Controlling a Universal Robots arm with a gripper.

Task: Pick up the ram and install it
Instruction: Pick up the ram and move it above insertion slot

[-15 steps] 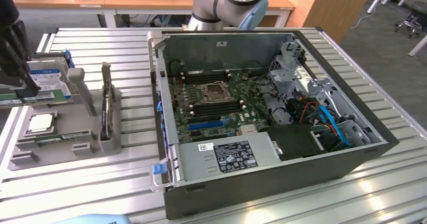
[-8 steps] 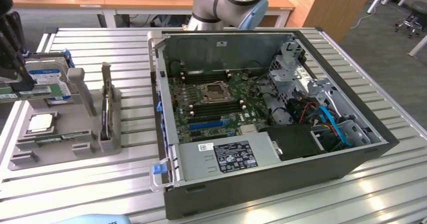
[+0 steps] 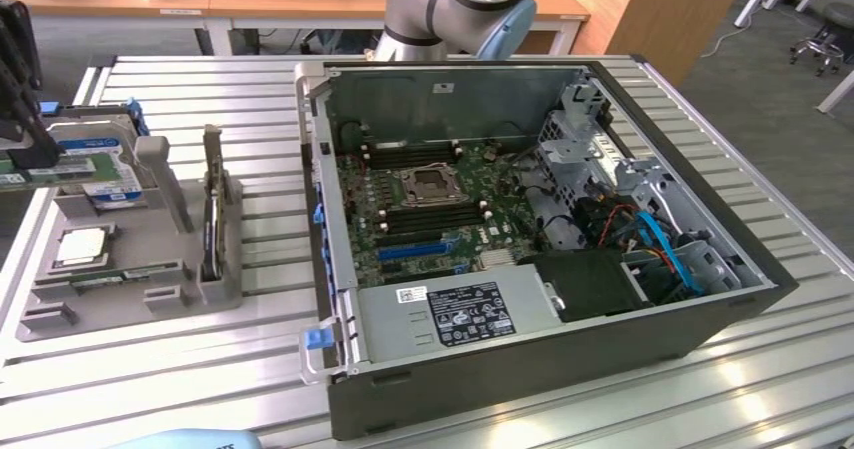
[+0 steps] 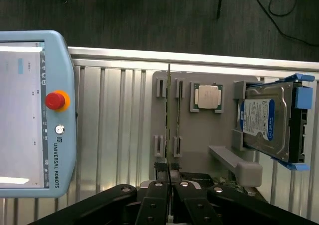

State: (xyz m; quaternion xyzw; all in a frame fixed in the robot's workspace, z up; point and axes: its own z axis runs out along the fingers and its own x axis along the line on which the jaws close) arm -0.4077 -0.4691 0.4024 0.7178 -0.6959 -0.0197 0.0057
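The gripper [image 4: 169,177] is clamped on the ram [image 4: 169,115], over the tray [image 4: 209,130] at the exterior view's far left. The drive [image 4: 266,123] and processor [image 4: 208,96] sit just beside it. The open computer [image 3: 721,339] fills the frame's centre and right.

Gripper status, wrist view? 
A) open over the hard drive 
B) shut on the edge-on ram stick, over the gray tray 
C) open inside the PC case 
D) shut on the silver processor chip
B: the gripper is shut on the thin edge of the ram, which runs out over the gray tray.
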